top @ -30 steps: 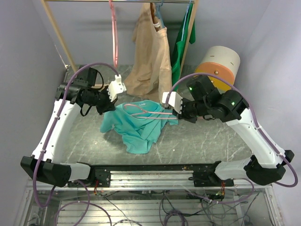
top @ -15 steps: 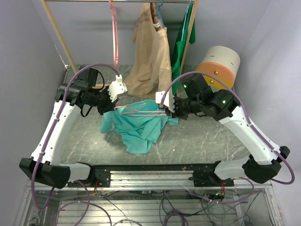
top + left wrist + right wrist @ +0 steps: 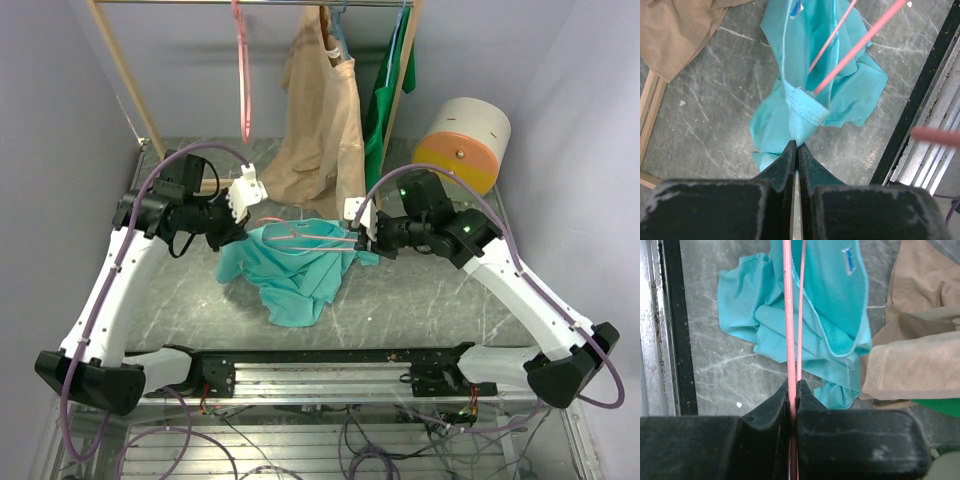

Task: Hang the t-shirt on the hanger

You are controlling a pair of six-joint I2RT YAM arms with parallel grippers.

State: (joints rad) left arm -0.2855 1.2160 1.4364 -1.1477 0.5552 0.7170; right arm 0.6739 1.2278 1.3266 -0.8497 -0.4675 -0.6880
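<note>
**Asker:** What sits closest to you?

**Me:** My left gripper [image 3: 796,146]. Its matte black fingers are pressed together on a folded, ribbed edge of the soft teal t-shirt [image 3: 840,95], and that edge is held up off the table. My right gripper [image 3: 792,386] is clamped on the thin pink hanger [image 3: 788,315]. Two smooth rods run out side by side from between its pads.

**Asker:** And where is the shirt?

**Me:** It lies crumpled mid-table between my two arms. The pinched part is raised and the rest is heaped limp toward the near edge. The hanger lies roughly level across it, and its rods end in the fold of cloth just beyond my left fingertips. A small blue label [image 3: 849,260] shows by the neck hem.

**Asker:** What's under it all?

**Me:** A dull grey, stone-patterned table [image 3: 430,290] with pale veins. A black-and-silver metal rail [image 3: 320,372] runs along its near edge.

**Asker:** And farther back?

**Me:** A light wooden rack [image 3: 125,70] stands there. From it hangs a loose beige garment [image 3: 322,130] whose hem reaches the tabletop. Beside that are a dark green garment [image 3: 393,75] and a second pink hanger [image 3: 241,70]. At the far right a cream cylinder with an orange face [image 3: 462,140] lies on its side. Plain pale lilac walls close in the back and both sides.
</note>
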